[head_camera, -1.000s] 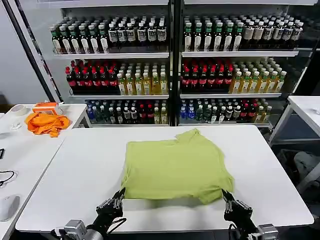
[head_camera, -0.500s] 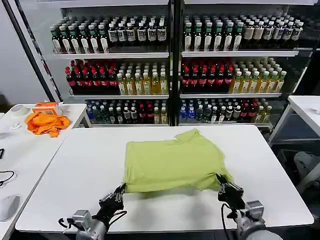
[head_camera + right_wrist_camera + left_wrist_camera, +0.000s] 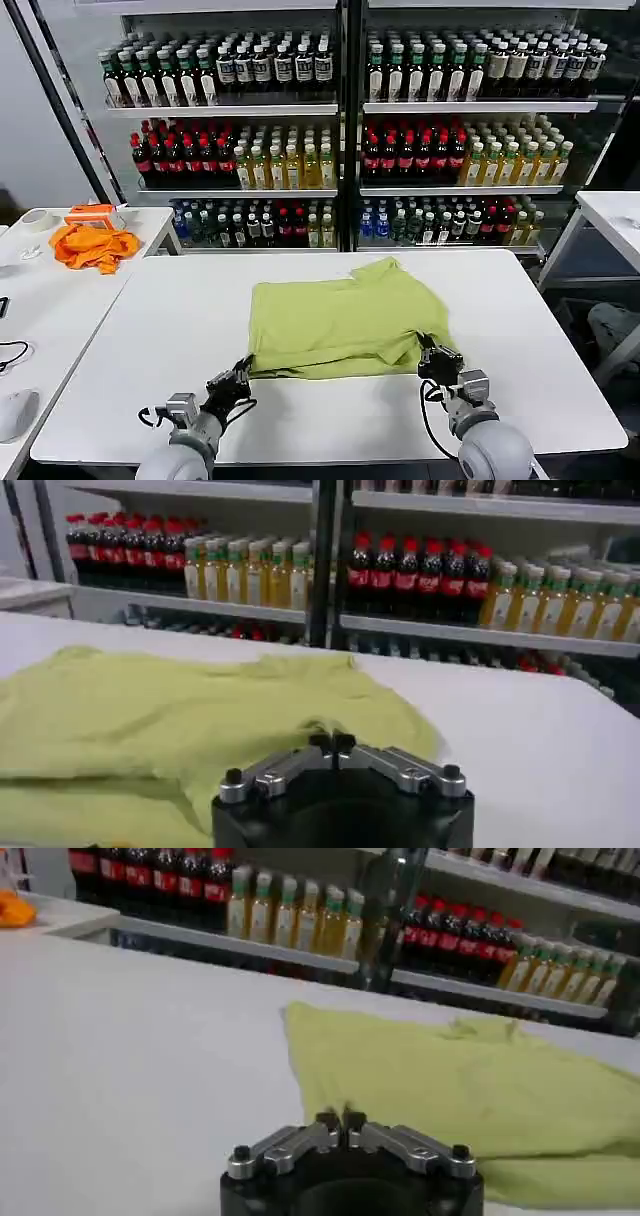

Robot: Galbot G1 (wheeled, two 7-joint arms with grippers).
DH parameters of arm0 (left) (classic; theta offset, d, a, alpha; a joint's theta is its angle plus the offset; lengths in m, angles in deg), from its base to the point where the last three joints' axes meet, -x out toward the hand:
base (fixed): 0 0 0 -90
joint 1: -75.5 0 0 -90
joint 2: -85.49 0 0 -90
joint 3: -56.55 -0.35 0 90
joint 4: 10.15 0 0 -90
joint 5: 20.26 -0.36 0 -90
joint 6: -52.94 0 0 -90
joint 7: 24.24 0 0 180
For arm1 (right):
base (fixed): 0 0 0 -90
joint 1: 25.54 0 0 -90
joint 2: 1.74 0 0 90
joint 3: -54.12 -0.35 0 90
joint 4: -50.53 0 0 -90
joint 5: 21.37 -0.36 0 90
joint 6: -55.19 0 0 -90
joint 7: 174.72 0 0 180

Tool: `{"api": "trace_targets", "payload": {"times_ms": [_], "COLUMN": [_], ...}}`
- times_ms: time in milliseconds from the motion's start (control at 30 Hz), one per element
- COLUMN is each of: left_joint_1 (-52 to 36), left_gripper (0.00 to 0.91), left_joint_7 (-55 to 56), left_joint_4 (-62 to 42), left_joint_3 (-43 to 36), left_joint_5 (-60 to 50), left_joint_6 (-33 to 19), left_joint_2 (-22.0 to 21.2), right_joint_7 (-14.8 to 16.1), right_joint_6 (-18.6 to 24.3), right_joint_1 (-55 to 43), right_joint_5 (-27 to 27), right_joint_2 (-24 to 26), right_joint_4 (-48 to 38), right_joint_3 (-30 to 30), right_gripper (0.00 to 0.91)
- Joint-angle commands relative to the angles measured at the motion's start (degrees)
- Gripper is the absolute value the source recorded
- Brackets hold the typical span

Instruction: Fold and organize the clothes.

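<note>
The lime T-shirt [image 3: 345, 318] lies spread on the white table [image 3: 150, 340], collar toward the right. My left gripper [image 3: 240, 376] is shut on the shirt's near left hem corner. At the near right corner my right gripper [image 3: 432, 356] is shut on the shirt near its sleeve. The near edge is lifted slightly and doubled back over the rest of the cloth. In the left wrist view the closed fingertips of the left gripper [image 3: 340, 1120] touch the shirt [image 3: 450, 1083]. In the right wrist view the right gripper [image 3: 331, 743] pinches a raised pucker of the shirt [image 3: 150, 715].
A crumpled orange cloth [image 3: 93, 246] and an orange box [image 3: 90, 214] sit on a side table at the left, with a white mouse [image 3: 15, 412] nearer me. Bottle shelves [image 3: 340, 150] stand behind the table. Another white table [image 3: 612, 215] is at the right.
Both grippers have moved away from me across the table, drawing the shirt's near edge with them. The visible shirt is now shorter front to back.
</note>
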Motion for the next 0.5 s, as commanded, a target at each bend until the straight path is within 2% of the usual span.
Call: {"api": "trace_targets", "payload": {"times_ms": [33,167,200,233,267,300,333,500], "left_joint_1": [-4.95,-6.09,-6.33,-6.56,-6.63,-6.70,-6.74,-5.85], "left_gripper": [0.020,0.020,0.050,0.191,0.302,0.484,0.897,0.907], "left_joint_7": [-0.01,-0.03,-0.05,-0.08,-0.09,-0.20,-0.38,-0.39], "left_joint_4": [-2.49,-3.59,-4.32,-4.86,-5.30,-5.66,-6.46,-7.43], "left_joint_3": [-1.14,-1.97,-2.23,-2.51,-2.69,-3.00,-3.38,-3.87], "left_joint_5": [-0.12,-0.25,-0.35,-0.42,-0.54,-0.82,-1.82,-5.15], "left_joint_6": [-0.08,-0.22,-0.21,-0.23,-0.21,-0.17,-0.20,0.04], "left_joint_2": [0.51,0.48,0.38,0.18,-0.01,-0.15,-0.37,-1.17], "right_joint_7": [-0.01,-0.10,-0.13,-0.23,-0.33,-0.51,-0.57,0.05], "right_joint_6": [0.10,0.30,0.33,0.31,0.24,0.00,-0.92,-2.76], "right_joint_1": [-2.49,-2.12,-2.11,-2.10,-2.11,-2.15,-2.19,-1.63], "right_joint_5": [0.73,0.97,1.05,1.15,1.23,1.41,1.76,2.57], "right_joint_2": [-0.28,-0.39,-0.45,-0.59,-0.67,-0.79,-0.98,-1.03], "right_joint_4": [-3.48,-3.60,-3.62,-3.67,-3.73,-3.88,-4.12,-3.73], "right_joint_3": [1.36,1.11,1.09,1.06,1.06,1.05,1.03,0.91], "right_gripper": [0.000,0.000,0.000,0.262,0.645,0.907,0.907,0.907]}}
